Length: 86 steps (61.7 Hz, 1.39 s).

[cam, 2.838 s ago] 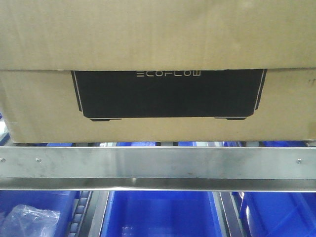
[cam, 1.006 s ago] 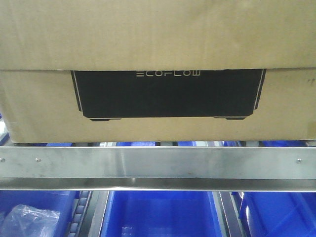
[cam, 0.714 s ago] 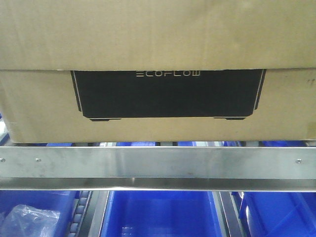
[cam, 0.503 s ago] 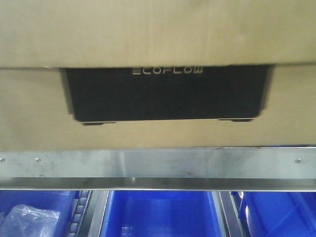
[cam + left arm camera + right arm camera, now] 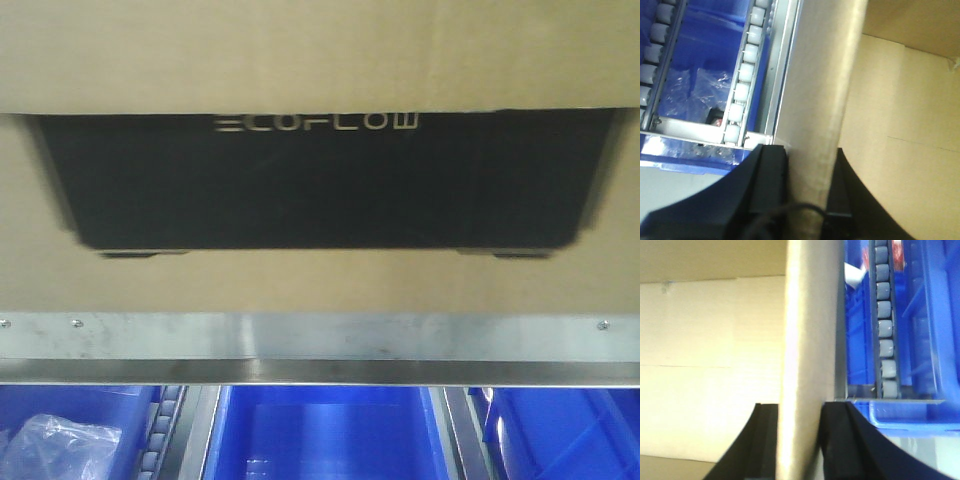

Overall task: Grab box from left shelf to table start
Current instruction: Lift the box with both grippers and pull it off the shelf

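box (image 5: 320, 275): matte brown cardboard, black panel; left shelf (image 5: 320, 336) brushed steel.

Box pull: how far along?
Done: left gripper and right gripper each shut on a wall of the box. In hand: the box looms larger in the front view than half a second ago, so it seems to be sliding out. Left: clear the shelf rail, set it on the table, not in view.
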{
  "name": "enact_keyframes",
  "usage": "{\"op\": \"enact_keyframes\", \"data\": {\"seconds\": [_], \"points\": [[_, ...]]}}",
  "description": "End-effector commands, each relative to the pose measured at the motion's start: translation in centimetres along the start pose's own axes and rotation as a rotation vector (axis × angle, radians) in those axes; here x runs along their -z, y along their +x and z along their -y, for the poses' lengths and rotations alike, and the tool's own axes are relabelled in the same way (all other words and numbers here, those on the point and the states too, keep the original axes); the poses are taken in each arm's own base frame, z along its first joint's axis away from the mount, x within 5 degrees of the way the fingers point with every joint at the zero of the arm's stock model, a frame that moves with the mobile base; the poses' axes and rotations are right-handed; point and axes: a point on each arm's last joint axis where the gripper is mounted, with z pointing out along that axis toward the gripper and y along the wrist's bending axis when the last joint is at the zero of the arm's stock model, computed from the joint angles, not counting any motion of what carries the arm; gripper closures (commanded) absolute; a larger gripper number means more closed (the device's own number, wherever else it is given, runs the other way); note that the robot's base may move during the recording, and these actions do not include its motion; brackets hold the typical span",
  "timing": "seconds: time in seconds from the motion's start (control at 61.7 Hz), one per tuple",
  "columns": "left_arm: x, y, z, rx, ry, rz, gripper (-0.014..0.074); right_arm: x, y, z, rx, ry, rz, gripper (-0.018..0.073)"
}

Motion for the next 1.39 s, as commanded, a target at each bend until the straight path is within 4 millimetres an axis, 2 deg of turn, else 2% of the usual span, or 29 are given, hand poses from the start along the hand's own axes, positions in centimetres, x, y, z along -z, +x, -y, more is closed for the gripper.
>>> {"op": "enact_keyframes", "data": {"seconds": [0.0, 0.195, 0.324, 0.47, 0.681, 1.379], "points": [[3.8, -0.3, -0.6, 0.056, 0.053, 0.219, 0.0682, 3.2, -0.1, -0.1, 0.017, -0.001, 0.185, 0.0533], [7.7, 2.6, -1.9, 0.07, 0.091, 0.31, 0.0682, 7.2, 2.4, -0.2, 0.033, -0.018, 0.264, 0.0533], [9.7, 3.7, -2.4, 0.058, 0.122, 0.363, 0.0682, 8.6, 3.3, -0.3, 0.039, -0.025, 0.295, 0.0533], [11.1, 4.4, -2.7, 0.057, 0.137, 0.406, 0.0682, 9.3, 3.9, -0.3, 0.043, -0.026, 0.293, 0.0533], [12.1, 4.6, -2.9, 0.042, 0.155, 0.461, 0.0682, 9.4, 4.0, -0.3, 0.044, -0.025, 0.296, 0.0533], [12.5, 4.1, -2.7, 0.041, 0.181, 0.53, 0.0682, 9.4, 4.1, -0.3, 0.044, -0.024, 0.288, 0.0533]]}}
